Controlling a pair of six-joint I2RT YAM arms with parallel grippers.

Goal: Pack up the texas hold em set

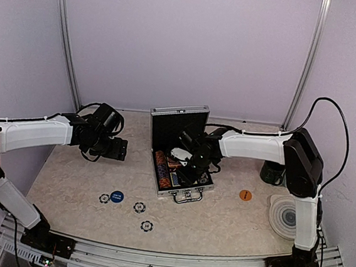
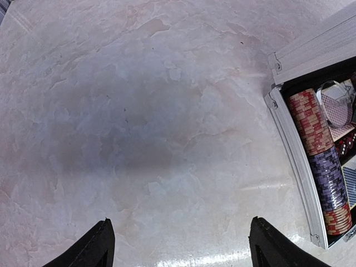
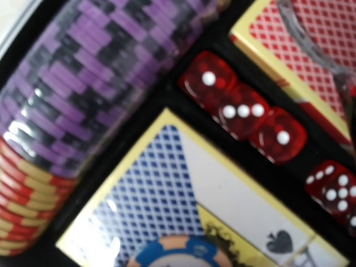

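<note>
The silver case (image 2: 293, 153) stands open in the middle of the table (image 1: 220, 223), its lid (image 1: 179, 124) upright at the far side. It looks largely filled: purple chips (image 3: 94, 72) along its left wall, red dice (image 3: 245, 111) in the middle slot, and a blue deck (image 3: 183, 189) and a red deck (image 3: 281, 47) in their wells. The right gripper (image 1: 189, 166) is down inside the case above the blue deck. Its fingers show in no view, but they stand partly open. I cannot tell whether the orange-and-blue disc (image 3: 178, 253) at the bottom of the wrist view is in their hold or lying on the deck. Outside the case, off its near left corner, three black chips (image 1: 139, 207) and a blue button (image 1: 117, 196) lie loose, and an orange button (image 1: 245, 195) lies near its right side. The left gripper (image 2: 181, 219) hangs to the left of the case over bare table, fingers wide apart with nothing between them. A dark mug (image 1: 272, 173) and a ringed coaster (image 1: 286, 216) sit beyond the case's right side and seem to be no part of the set. The step in hand appears to be loading loose pieces. The next move probably calls for lifting clear of the case without disturbing the decks, then collecting the flat pieces outside it, which will need a low, careful pinch, before the lid can be shut.
</note>
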